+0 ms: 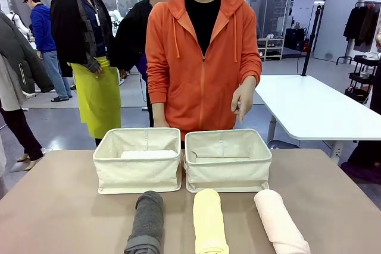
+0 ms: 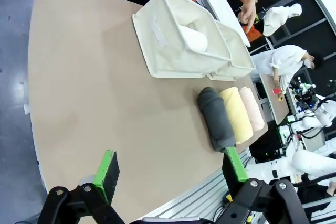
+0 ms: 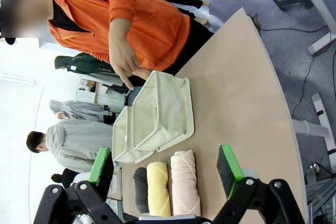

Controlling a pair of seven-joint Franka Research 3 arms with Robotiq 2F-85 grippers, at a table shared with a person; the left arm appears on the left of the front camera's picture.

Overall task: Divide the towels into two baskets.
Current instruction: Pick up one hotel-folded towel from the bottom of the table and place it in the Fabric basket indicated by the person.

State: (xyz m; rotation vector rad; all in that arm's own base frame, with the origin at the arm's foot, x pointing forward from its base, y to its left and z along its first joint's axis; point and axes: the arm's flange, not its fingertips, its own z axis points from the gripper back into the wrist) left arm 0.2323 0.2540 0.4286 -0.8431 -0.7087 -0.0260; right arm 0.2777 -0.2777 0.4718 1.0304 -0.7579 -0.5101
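Note:
Two cream baskets stand side by side at mid-table. The left basket [image 1: 137, 173] [image 2: 163, 51] holds a white towel [image 1: 149, 154] [image 2: 192, 38]. Nothing shows inside the right basket [image 1: 229, 173] [image 3: 168, 114]. In front of them three rolled towels lie in a row: dark grey [image 1: 146, 221] [image 2: 215, 119] [image 3: 140, 190], pale yellow [image 1: 209, 221] [image 2: 236, 114] [image 3: 158, 188] and pale pink [image 1: 280, 221] [image 2: 253, 108] [image 3: 185, 182]. My left gripper [image 2: 170, 169] hangs open above the table, well short of the grey towel. My right gripper [image 3: 165, 166] is open too, high over the row.
A person in an orange hoodie stands behind the baskets, one hand [image 1: 244, 99] [image 3: 123, 61] pointing down over the right basket. Bare table [image 1: 53, 206] spreads left and right of the towels. Other people and a white table [image 1: 309, 108] are farther back.

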